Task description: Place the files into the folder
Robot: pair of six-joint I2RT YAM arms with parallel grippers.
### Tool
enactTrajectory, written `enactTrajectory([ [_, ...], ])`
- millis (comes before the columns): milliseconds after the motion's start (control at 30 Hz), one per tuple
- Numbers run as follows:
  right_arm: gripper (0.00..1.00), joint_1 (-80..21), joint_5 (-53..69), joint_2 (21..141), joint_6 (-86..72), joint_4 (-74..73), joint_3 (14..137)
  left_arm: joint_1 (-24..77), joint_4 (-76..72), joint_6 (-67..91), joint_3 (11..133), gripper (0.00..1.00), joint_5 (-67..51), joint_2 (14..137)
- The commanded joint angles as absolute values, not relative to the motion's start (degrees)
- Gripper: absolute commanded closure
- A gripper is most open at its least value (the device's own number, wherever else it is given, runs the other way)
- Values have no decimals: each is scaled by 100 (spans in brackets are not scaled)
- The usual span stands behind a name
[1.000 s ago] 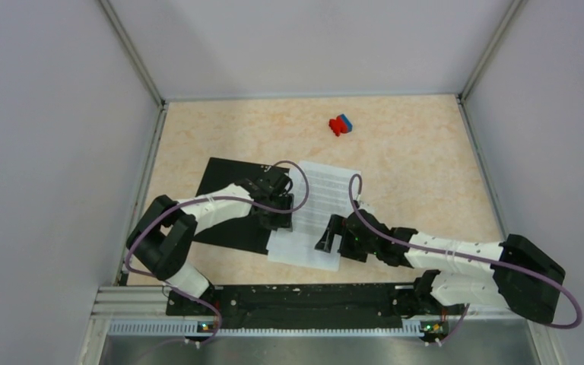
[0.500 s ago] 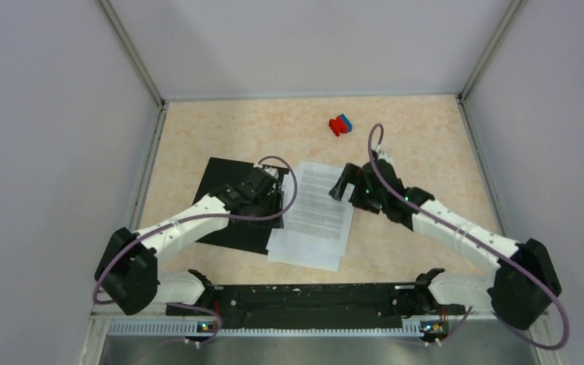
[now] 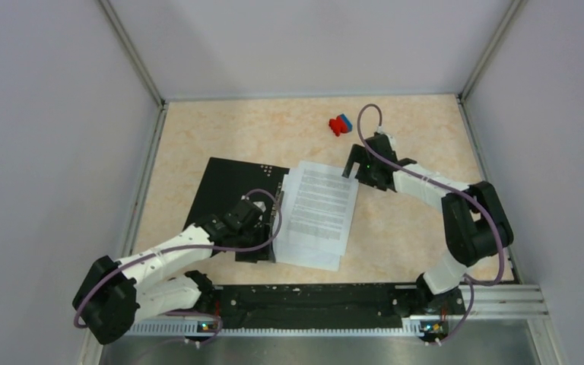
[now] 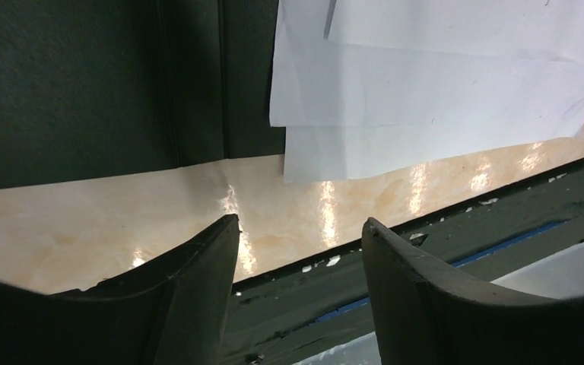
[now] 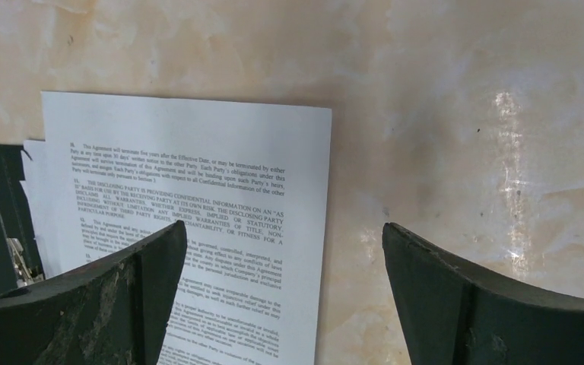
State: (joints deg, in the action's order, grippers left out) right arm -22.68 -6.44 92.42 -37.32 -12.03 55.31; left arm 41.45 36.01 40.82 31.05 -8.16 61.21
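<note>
The tan table [image 3: 418, 228] was the biggest thing. On its left side the folder [image 3: 224, 190] lay open and flat, black side up, so the papers could slide in.

The files [image 3: 321, 205] lay on the right half of it. Their left edge sat a little over the folder's right side, and most of the paper lay over its right cover. The sheets were not lined up; in the left wrist view the near corners [image 4: 395, 114] stuck out one past the other. I think they needed a push to the left.

The right gripper [image 3: 352, 166] was at the far right corner of the files, with its fingers wide apart and nothing in them. From its own camera, the printed page [image 5: 190, 190] lay under and left of its left finger [image 5: 122, 296].

The left gripper [image 3: 261, 242] hung low by the folder's near right corner, fingers apart and holding nothing. The papers' near left corner was just ahead of it.

A small red-and-blue object [image 3: 341, 124] sat far back, away from everything.
</note>
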Motion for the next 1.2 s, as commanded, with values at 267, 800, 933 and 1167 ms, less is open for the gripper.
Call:
enactTrajectory([
  [267,1,-2996,-654,9655,-4467,-508,5326,4619,2856,4887,2744,7,-978,6101],
  [800,1,-3380,-980,9622,-4472,-916,5676,5537,3710,4952,3362,37,182,6374],
  [933,1,-3338,-1089,9446,-4060,-1179,6031,5815,3935,4968,3484,65,366,6473],
  [1167,11,-3170,-728,10234,-3220,-1193,7396,6083,3137,5369,3249,100,230,6921],
])
